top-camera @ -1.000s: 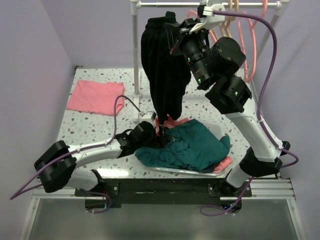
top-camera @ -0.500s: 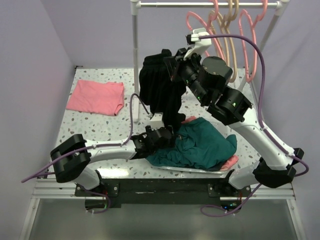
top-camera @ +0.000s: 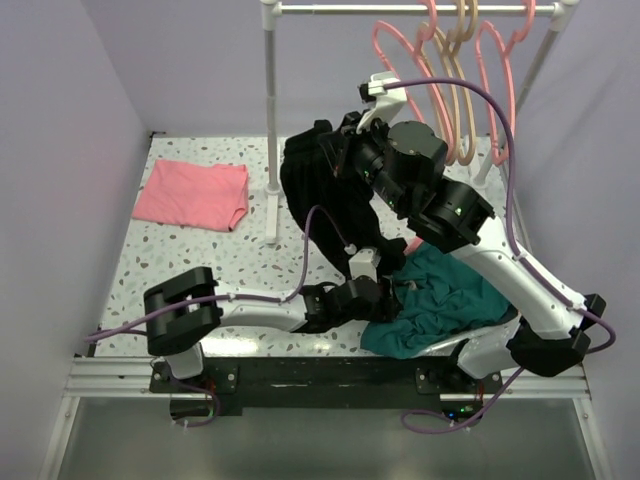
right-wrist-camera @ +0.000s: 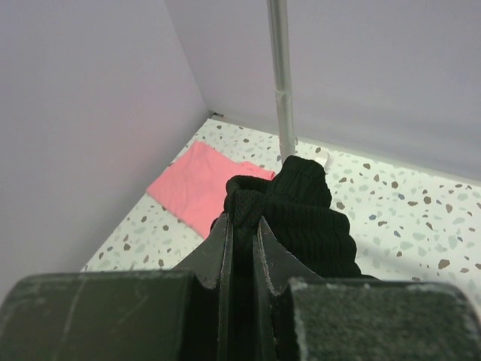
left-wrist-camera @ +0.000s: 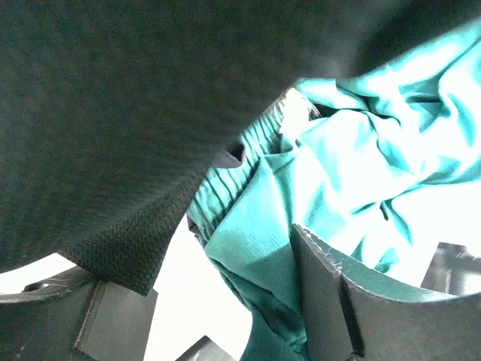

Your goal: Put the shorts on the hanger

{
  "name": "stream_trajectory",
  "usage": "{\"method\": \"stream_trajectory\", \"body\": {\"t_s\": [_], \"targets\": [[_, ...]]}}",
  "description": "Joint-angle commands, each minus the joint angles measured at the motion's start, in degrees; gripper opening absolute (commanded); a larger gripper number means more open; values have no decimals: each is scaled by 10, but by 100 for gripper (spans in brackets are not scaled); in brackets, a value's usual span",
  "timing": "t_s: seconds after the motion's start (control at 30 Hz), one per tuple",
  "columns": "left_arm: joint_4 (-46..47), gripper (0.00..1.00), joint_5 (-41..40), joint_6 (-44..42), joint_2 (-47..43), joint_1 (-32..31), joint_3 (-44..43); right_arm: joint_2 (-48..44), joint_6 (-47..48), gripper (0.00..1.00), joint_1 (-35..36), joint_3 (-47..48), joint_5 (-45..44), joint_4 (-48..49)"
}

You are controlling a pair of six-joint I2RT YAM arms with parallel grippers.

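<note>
Nearest the front edge of the worktop, my left end effector stands with its jaws wide apart and grips nothing, the hem of the black shorts draping by one finger and a rumpled teal garment lying against the other. Higher and farther back, my right end effector is pinched tight on the bunched top of the shorts, which hang from it above the worktop. Beyond, a folded pink cloth lies at the far left, and the salmon-pink hanger hangs on the rail among others alike, apart from the shorts.
</note>
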State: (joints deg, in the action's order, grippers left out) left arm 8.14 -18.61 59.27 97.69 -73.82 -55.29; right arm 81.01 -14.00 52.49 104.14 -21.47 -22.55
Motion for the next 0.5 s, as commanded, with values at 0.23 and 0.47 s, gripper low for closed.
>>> {"method": "stream_trajectory", "body": {"t_s": [0.23, 0.47], "targets": [[102, 75, 101, -87, 60, 54, -129, -6, -7, 0, 2, 23, 7, 26], [98, 89, 146, -158, -17, 67, -92, -2, 16, 0, 2, 55, -3, 19]]}}
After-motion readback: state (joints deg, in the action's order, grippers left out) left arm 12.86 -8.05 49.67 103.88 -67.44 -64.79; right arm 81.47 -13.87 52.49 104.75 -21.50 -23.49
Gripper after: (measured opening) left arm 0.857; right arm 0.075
